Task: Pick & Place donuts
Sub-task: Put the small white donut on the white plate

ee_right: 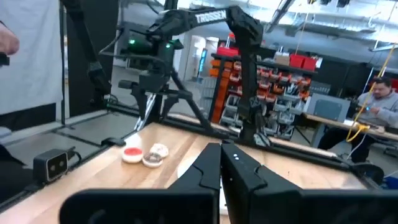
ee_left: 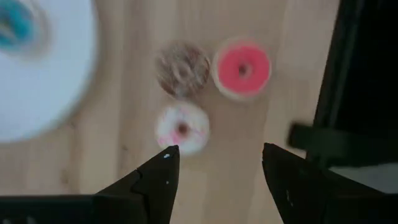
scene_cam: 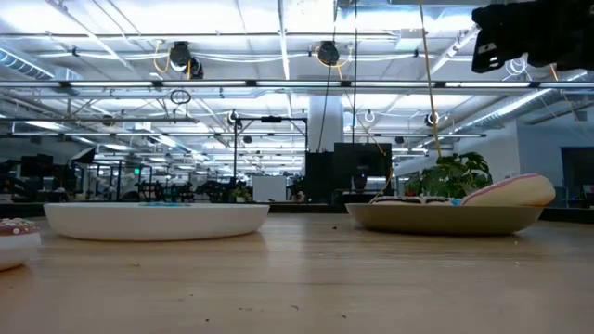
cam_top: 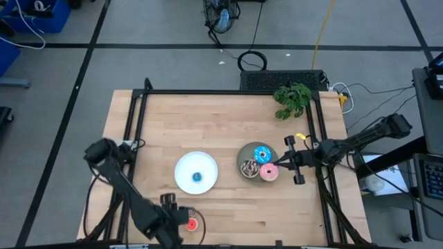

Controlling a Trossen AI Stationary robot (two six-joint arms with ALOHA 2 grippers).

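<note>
The white donut point(ee_left: 181, 128) lay on the table beside the brown donut point(ee_left: 182, 70) and red donut point(ee_left: 242, 69), just ahead of the part-open, empty left gripper point(ee_left: 214, 177), which should centre and descend squarely; the right gripper point(ee_right: 222, 163) waited shut.

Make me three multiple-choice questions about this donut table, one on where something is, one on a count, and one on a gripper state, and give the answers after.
1. Where is the tiny blue donut?
A. on the white plate
B. on the grey-green plate
C. on the bare table

2. How many small donuts lie on the wood ahead of the left gripper in its wrist view?
A. one
B. three
C. five

3. How does the right gripper stand?
A. wide open
B. shut on a donut
C. shut, holding nothing

Answers:
1 A, the high view shows it at the white plate's middle.
2 B, a red donut, a brown donut and a white donut.
3 C, its fingers meet with nothing between.
</note>
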